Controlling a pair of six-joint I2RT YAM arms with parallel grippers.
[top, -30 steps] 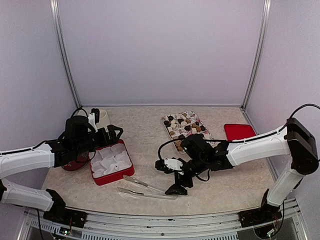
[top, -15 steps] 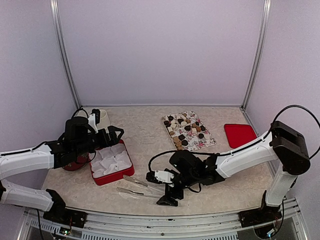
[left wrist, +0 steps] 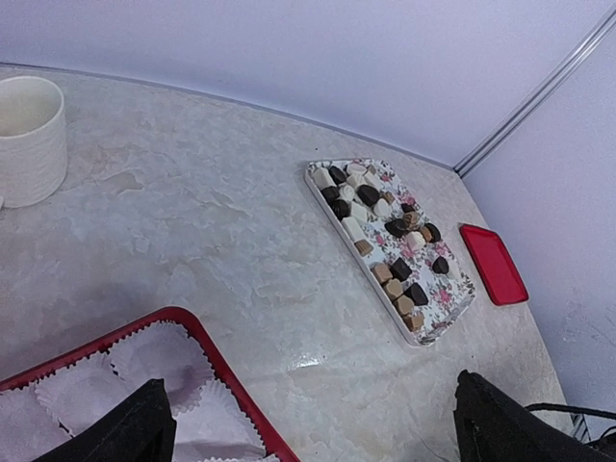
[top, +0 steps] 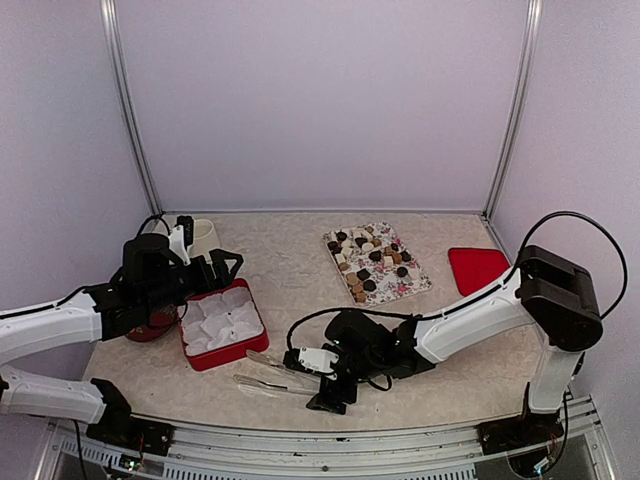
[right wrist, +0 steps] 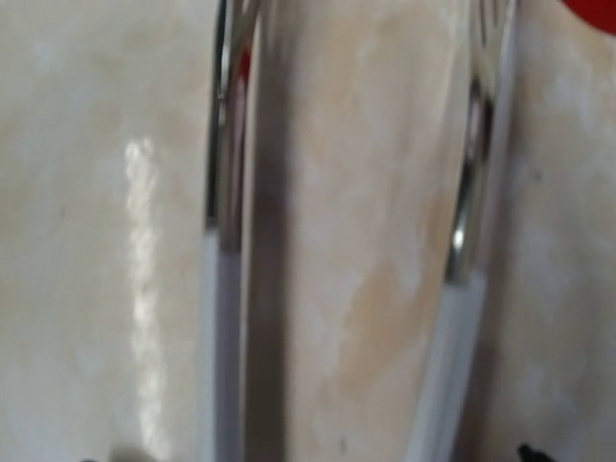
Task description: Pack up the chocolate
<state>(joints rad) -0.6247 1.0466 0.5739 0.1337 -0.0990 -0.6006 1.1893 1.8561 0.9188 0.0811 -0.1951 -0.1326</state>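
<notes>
Evidently the step in hand is picking up the tongs, and the layout of the table (top: 470,370) shapes how to do it. The red box (top: 225,356), lined with white paper cups (top: 222,318), sits at the left. The flowered tray (top: 415,285) lies well apart from it toward the back. The tongs (top: 265,384) lie near the front edge, between the two and just beside the box. The chocolate (top: 368,262) is all on the tray, in small dark, tan and cream pieces, and none shows in the box.

To do this well, I judge the right gripper (top: 322,382) should take both arms of the tongs between its jaws, near the joined end. It should squeeze only lightly, so the tips keep some spring for pinching a piece. The arms are thin and shiny and lie flat on the table, so a shallow or off-centre grip could let them slide or twist.

The right gripper is low over the tongs. Its wrist view shows both arms running between widely spread jaws, with nothing pinched. Whether a finger touches the metal I cannot tell, as the view is blurred. The left gripper (top: 225,265) hangs above the box, fingers (left wrist: 135,428) spread wide, holding nothing.
</notes>
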